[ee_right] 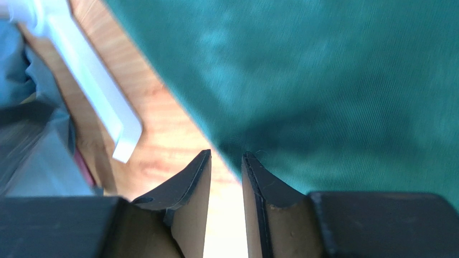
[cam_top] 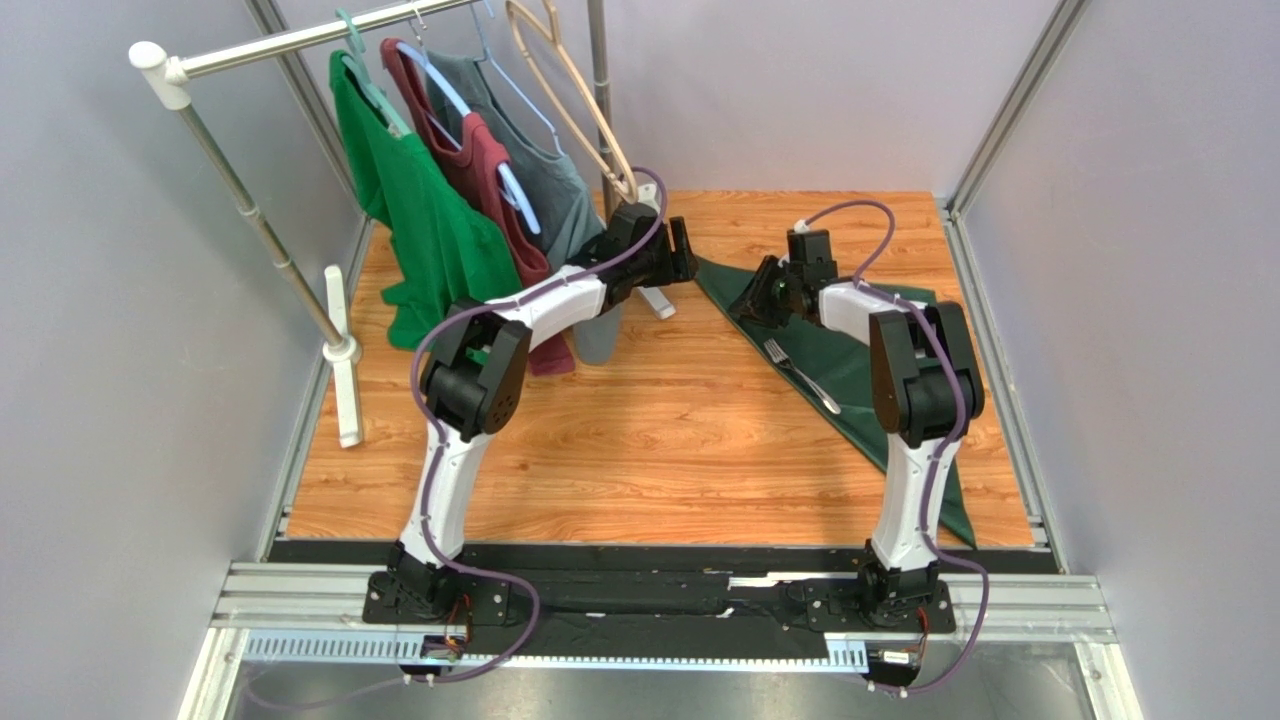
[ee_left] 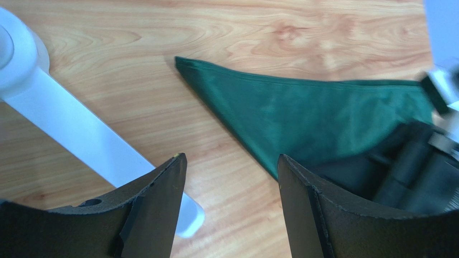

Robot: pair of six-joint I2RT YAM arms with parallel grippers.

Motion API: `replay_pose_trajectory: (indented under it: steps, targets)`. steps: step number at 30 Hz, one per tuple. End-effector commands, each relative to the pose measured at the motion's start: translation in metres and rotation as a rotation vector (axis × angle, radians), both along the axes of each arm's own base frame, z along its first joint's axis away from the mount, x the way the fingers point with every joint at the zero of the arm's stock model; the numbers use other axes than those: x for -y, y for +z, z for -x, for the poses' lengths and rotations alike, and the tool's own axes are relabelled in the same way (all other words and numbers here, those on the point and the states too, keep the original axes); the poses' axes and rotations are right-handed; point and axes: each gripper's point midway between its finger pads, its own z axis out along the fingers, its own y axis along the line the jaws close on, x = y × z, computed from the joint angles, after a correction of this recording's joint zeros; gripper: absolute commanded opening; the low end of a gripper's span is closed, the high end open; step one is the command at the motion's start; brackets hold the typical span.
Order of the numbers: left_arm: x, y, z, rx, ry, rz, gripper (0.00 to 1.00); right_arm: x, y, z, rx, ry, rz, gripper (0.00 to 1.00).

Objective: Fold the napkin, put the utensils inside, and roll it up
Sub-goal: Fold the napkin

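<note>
The dark green napkin [cam_top: 842,360] lies folded into a triangle on the right side of the wooden table. The silver fork [cam_top: 801,375] lies on it, near its left edge. My left gripper [cam_top: 688,248] is open and empty, just left of the napkin's far left corner. In the left wrist view its jaws [ee_left: 230,161] hover over bare wood with the napkin [ee_left: 301,113] ahead of them. My right gripper [cam_top: 751,293] hovers over the napkin's left edge. In the right wrist view its jaws [ee_right: 226,156] stand narrowly apart with nothing between them, at the napkin's [ee_right: 323,80] edge.
A clothes rack stands at the back left with a bright green shirt [cam_top: 428,210], a maroon one and a grey one [cam_top: 549,188]. Its white foot [ee_left: 70,129] lies close to my left gripper and shows in the right wrist view [ee_right: 97,86]. Walls enclose the table.
</note>
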Motion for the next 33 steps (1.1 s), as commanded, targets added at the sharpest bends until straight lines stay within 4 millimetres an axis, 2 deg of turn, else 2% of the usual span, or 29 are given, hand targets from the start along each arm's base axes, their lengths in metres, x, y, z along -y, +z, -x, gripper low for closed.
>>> replay_pose_trajectory:
  steps: [1,2,3,4,5,6,8,11,19,20,24,25,27,28,29,31,33]
  targets:
    - [0.004,0.005,-0.025,0.033,0.084,0.048,0.71,-0.007,0.064,0.008,0.132,0.034,-0.027,0.32]
    - [0.007,-0.005,-0.027,0.015,0.078,0.055,0.7,-0.005,0.069,0.011,0.14,0.029,-0.022,0.32]
    - [0.008,-0.001,-0.033,0.02,0.087,0.073,0.7,-0.004,0.075,0.013,0.152,0.028,-0.023,0.32]
    - [0.009,-0.003,-0.035,0.016,0.09,0.076,0.7,-0.004,0.091,0.016,0.182,0.028,-0.028,0.32]
    - [0.009,-0.013,-0.036,-0.009,0.099,0.077,0.7,-0.004,0.096,0.019,0.191,0.029,-0.031,0.32]
    - [0.008,-0.008,-0.042,0.0,0.109,0.091,0.69,-0.002,0.098,0.023,0.195,0.029,-0.031,0.32]
    - [0.014,-0.009,-0.045,-0.005,0.099,0.143,0.68,-0.001,0.115,0.028,0.227,0.031,-0.037,0.33]
    - [0.012,-0.011,-0.051,-0.016,0.138,0.17,0.68,0.0,0.128,0.036,0.247,0.036,-0.037,0.33]
    - [0.003,-0.022,-0.06,-0.08,0.266,0.197,0.66,-0.003,0.142,0.047,0.265,0.048,-0.065,0.33]
    - [0.0,-0.03,-0.058,-0.112,0.288,0.181,0.66,-0.003,0.142,0.049,0.264,0.05,-0.067,0.33]
    - [0.002,-0.034,-0.06,-0.135,0.303,0.191,0.63,-0.004,0.146,0.051,0.269,0.055,-0.077,0.33]
    - [-0.001,-0.042,-0.06,-0.154,0.313,0.181,0.62,-0.004,0.148,0.052,0.273,0.057,-0.08,0.33]
    - [0.002,-0.038,-0.063,-0.16,0.32,0.201,0.61,-0.005,0.151,0.053,0.276,0.059,-0.087,0.33]
    - [0.002,-0.05,-0.061,-0.188,0.322,0.186,0.6,-0.005,0.155,0.054,0.286,0.06,-0.088,0.33]
    - [0.005,-0.043,-0.065,-0.186,0.324,0.201,0.6,-0.005,0.156,0.055,0.288,0.06,-0.089,0.33]
    - [0.005,-0.051,-0.063,-0.211,0.327,0.192,0.6,-0.005,0.163,0.057,0.303,0.06,-0.094,0.33]
    - [0.006,-0.05,-0.065,-0.219,0.344,0.206,0.6,-0.004,0.167,0.057,0.311,0.059,-0.097,0.33]
